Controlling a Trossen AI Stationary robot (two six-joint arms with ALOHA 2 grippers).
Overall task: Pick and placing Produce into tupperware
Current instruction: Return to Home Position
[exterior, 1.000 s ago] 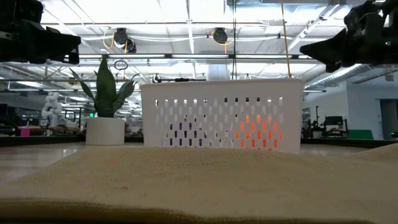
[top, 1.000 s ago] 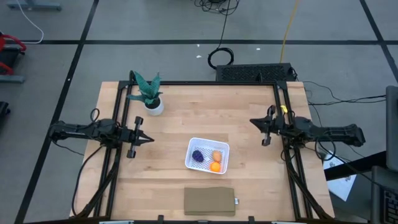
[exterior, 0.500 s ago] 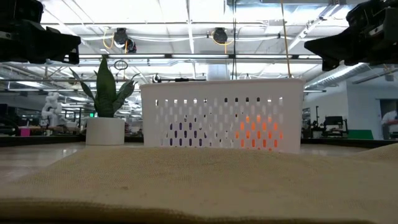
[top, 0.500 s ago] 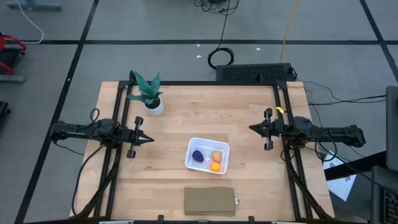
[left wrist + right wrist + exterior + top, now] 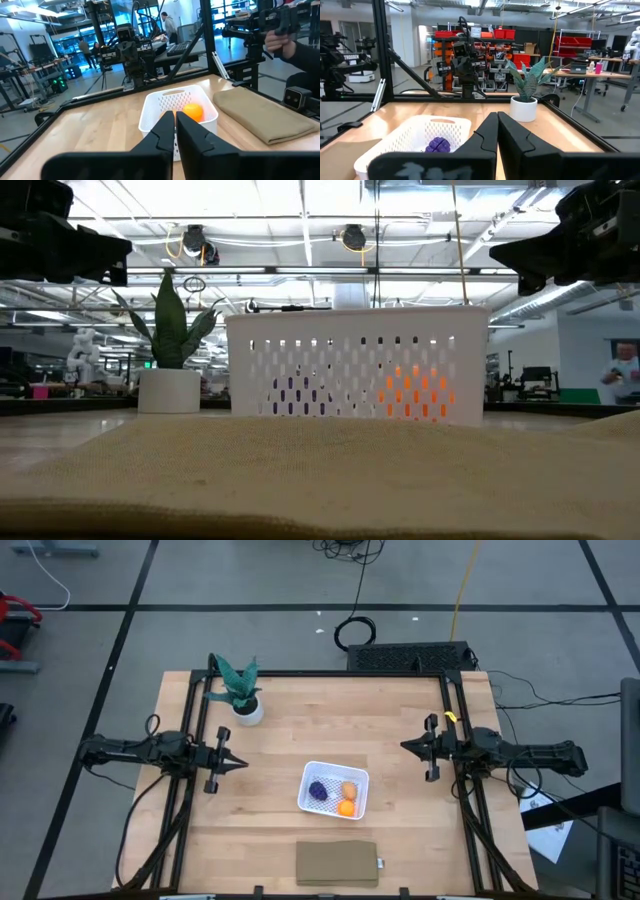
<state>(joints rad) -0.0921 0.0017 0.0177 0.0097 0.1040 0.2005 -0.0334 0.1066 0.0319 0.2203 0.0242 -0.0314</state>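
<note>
Tupperware: we've got the white tupperware (image 5: 304, 790) sitting mid-table, a bit toward the front edge, with all three produce pieces inside it.
Produce: the purple cluster (image 5: 318, 790) is on the side nearer the left arm. The tan-yellow lump (image 5: 348, 790) and the orange ball (image 5: 346, 808) are on the other side, with the ball closer to the front.
Left gripper: the left gripper (image 5: 243, 764) hangs over the left side of the table (image 5: 280, 720), well apart from the tupperware. In its wrist view we see the fingers pressed together on nothing.
Right gripper: the right gripper (image 5: 403, 746) is over the right side, also well apart from it. Its fingers are closed up too, nothing between them.
Other stuff: a plant (image 5: 240, 690) in a white pot sits at the back left corner. A brown slab (image 5: 337, 863) lies flat at the front edge, just in front of the tupperware.
</note>
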